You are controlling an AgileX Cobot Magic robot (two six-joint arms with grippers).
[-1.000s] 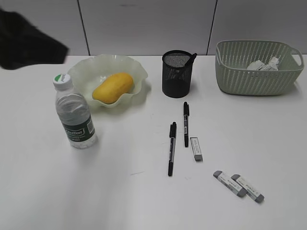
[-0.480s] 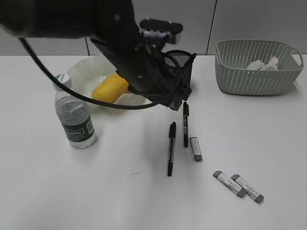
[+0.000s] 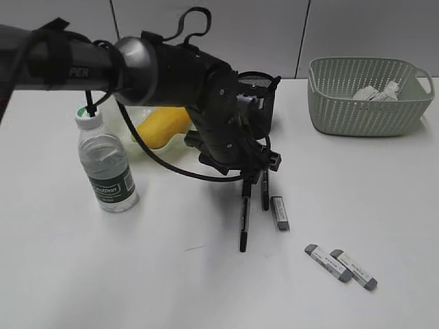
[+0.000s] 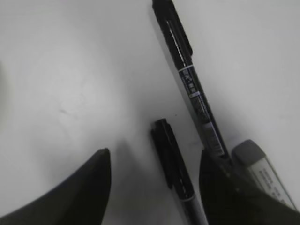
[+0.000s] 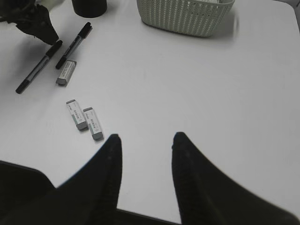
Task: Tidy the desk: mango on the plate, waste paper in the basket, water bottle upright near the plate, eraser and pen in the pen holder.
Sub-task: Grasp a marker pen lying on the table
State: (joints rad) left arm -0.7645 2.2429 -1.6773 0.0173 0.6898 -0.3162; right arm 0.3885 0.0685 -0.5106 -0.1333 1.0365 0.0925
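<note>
My left gripper [image 3: 252, 175] is open and low over the desk [image 3: 171, 274], astride the top end of one black pen [image 3: 243, 219]. In the left wrist view that pen [image 4: 174, 168] lies between the open fingers [image 4: 91, 187]; a second pen [image 4: 190, 77] and an eraser [image 4: 262, 168] lie to its right. The mango [image 3: 163, 123] lies in the plate [image 3: 130, 113], partly behind the arm. The water bottle [image 3: 106, 164] stands upright. The pen holder [image 3: 260, 96] is partly hidden. Waste paper [image 3: 376, 92] lies in the basket [image 3: 367, 110]. My right gripper [image 5: 146, 137] is open and empty.
Two more erasers [image 3: 328, 262] [image 3: 354, 269] lie side by side at the front right; the right wrist view shows them [image 5: 76, 114] left of that gripper. The second pen [image 3: 265, 192] and an eraser [image 3: 280, 212] lie close beside the left gripper.
My left arm has swung in from the far left across the plate and come down over the pens. The objects on the desk have not moved.
</note>
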